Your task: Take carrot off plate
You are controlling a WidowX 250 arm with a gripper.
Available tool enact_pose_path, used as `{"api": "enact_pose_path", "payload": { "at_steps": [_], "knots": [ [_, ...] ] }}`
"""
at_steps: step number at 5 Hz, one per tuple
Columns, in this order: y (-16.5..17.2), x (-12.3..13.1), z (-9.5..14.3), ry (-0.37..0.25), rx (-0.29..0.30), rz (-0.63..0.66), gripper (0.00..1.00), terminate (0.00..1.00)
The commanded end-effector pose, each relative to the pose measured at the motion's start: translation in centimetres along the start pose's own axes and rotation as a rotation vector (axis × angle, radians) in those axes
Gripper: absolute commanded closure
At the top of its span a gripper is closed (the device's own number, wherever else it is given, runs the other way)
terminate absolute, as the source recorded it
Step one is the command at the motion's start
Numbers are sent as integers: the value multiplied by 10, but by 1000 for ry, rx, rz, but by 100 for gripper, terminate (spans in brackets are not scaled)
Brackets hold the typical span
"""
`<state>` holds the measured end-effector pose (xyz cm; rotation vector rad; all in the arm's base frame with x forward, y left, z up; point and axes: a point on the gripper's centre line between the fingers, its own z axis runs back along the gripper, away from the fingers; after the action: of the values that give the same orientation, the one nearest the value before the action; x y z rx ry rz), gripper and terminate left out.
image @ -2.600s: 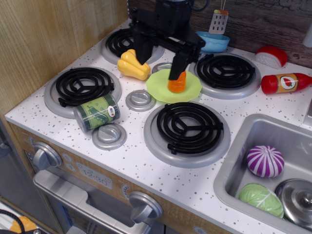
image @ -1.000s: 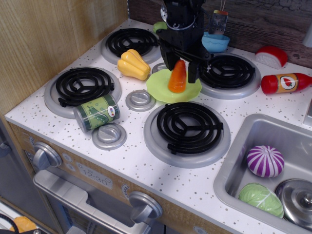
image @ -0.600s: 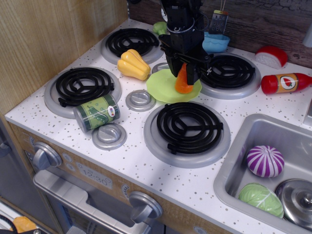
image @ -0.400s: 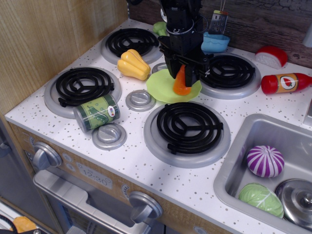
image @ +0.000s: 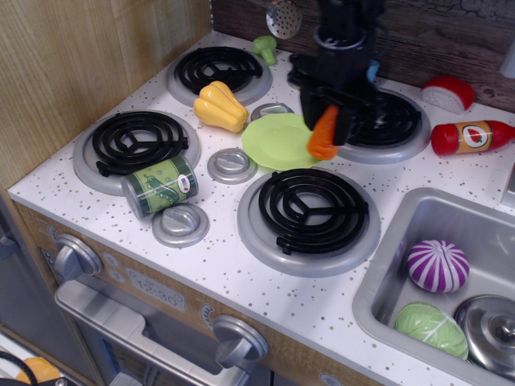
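observation.image view, toy stove top seen from above and in front. counted: four black coil burners, one at the claw's front (image: 313, 210), one directly behind it (image: 385, 118), and two off to its left (image: 138, 141) (image: 218, 67); one carrot (image: 323, 134); one green plate (image: 278, 141); one yellow squash (image: 219, 106); one green tin can (image: 160, 186) lying on its side; one red bottle (image: 471, 137) to the claw's right; one red-and-white piece (image: 448, 92) near the back wall; one small green piece (image: 265, 47) at the back left; one hanging strainer (image: 283, 17); one sink (image: 418, 241) to the front right holding a purple-striped ball (image: 437, 265), a green cabbage (image: 431, 327) and a metal lid (image: 489, 322).

claw (image: 325, 122): black, pointing down, its two fingers closed on the carrot. the carrot sits between the fingers, tilted, tip upward, its broad lower end showing below them. it hangs at the right edge of the plate, over the gap between plate and right rear burner; whether it touches any surface cannot be told. the plate lies just left of the claw, flat and bare on top. the squash lies farther left, beside the plate's far rim.
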<state>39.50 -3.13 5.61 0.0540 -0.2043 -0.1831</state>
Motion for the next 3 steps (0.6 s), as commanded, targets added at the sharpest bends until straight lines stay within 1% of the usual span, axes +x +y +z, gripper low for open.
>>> {"api": "enact_pose_path", "payload": {
  "at_steps": [1,2,3],
  "knots": [
    [-9,23,15,-153,-27,25,100,0],
    [-13,26,0,-187,-42,12,100,0],
    [-21,26,-8,-190,-88,-8,100,0]
  ]
}}
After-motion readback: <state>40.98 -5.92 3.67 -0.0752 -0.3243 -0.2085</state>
